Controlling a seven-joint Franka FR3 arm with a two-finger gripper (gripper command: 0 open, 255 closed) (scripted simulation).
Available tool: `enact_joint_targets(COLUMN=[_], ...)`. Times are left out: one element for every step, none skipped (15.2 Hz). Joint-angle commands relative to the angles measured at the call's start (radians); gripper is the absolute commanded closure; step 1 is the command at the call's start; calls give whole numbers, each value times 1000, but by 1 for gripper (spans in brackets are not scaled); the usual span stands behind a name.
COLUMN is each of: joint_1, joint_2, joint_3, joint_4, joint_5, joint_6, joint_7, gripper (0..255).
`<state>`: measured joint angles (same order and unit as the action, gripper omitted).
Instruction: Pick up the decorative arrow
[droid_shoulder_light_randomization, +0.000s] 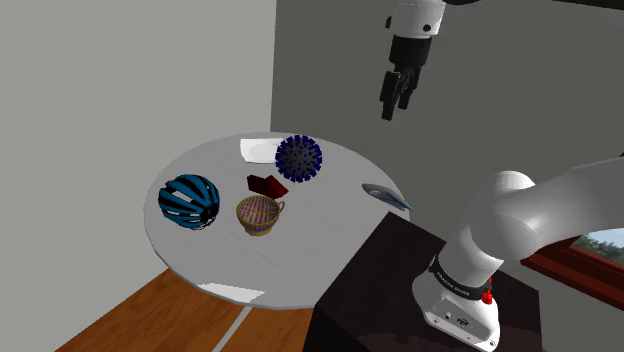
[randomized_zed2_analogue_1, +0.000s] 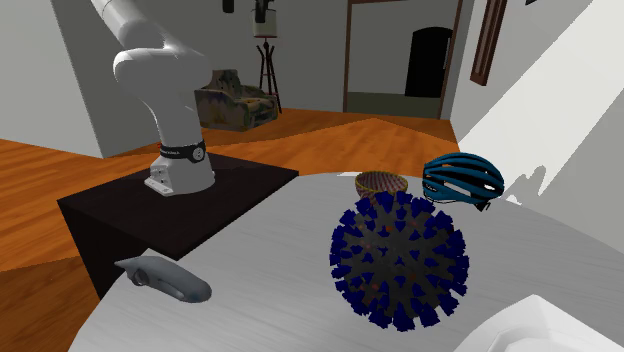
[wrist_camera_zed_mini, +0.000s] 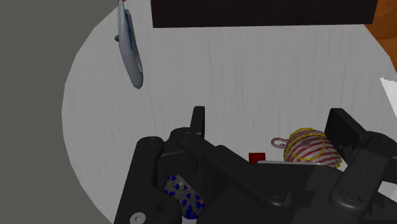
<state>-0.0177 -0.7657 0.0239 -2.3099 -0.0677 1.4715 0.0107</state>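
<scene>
The jaws stand open and empty, high above the counter (droid_shoulder_light_randomization: 330, 240) and well apart from every object on it. The decorative arrow (droid_shoulder_light_randomization: 267, 186), dark red, lies flat near the counter's middle, between the spiky blue ball (droid_shoulder_light_randomization: 298, 157) and the woven cup (droid_shoulder_light_randomization: 258, 214) and just beside both. The blue helmet (droid_shoulder_light_randomization: 189, 200) sits further toward the shoulder view's left. Risk: the arrow is low and crowded, so an off-centre descent is likely to strike the ball or the cup's handle and shove the arrow aside. A flat part may also slip from a shallow grip. The shoulder view gives the arrow's outline and its neighbours. The wrist view gives a small red patch of it past the hand's body, beside the cup. The second exterior view sets the ball large in front, the cup and helmet behind it, and a grey streamlined object (randomized_zed2_analogue_1: 165, 278) near the counter's edge.
</scene>
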Motion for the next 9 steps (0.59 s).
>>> enact_joint_targets(joint_1=[0,1,2,3,3,4,5,6,6], joint_2=[0,29,58,89,120,152,185,219,253], joint_3=[0,-1,-2,-3,-4,-4,-5,-5,-5], joint_4=[0,-5,-8,-10,-10,-9,-7,-4,1], joint_5=[0,1,2,4,5,6,7,8,10], joint_6=[0,29,58,87,114,142,169,195,221], joint_7=[0,0,-1,-1,-1,-2,-3,-3,-4], gripper=[0,0,0,0,0,0,0,0,0])
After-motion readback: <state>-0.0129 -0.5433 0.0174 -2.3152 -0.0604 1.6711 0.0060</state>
